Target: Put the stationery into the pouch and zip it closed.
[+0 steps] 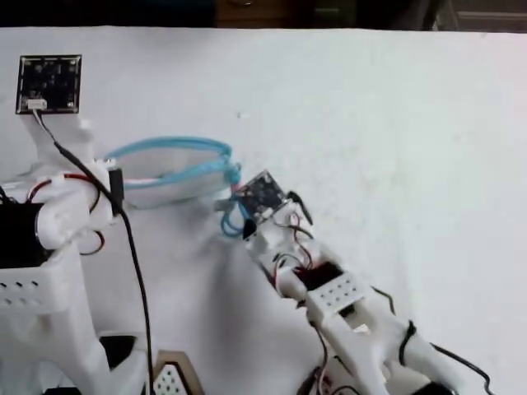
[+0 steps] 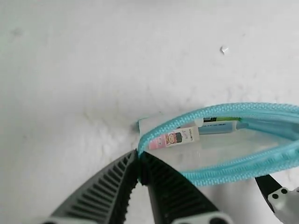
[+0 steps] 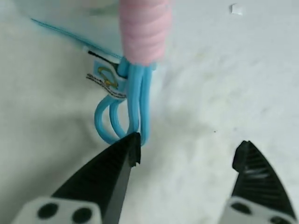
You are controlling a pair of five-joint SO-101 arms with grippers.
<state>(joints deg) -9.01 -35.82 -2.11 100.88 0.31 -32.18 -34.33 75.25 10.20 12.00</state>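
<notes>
The clear pouch (image 1: 160,183) with a teal zipper (image 2: 224,112) lies open on the white table. Inside it I see a labelled eraser (image 2: 175,137) and a pen (image 2: 219,126). My left gripper (image 2: 138,157) is shut on the pouch's end corner, at the pouch's left end (image 1: 111,177) in the high view. At the other end, a blue cord loop (image 3: 122,114) hangs from a pink pull (image 3: 142,28). My right gripper (image 3: 187,156) stands open beside it, one finger (image 3: 124,151) touching the loop, at the pouch's right end (image 1: 235,216).
The white table (image 1: 387,123) has free room to the right and behind the pouch. A small black board (image 1: 49,82) with a cable stands at the back left. Both arms reach in from the front edge.
</notes>
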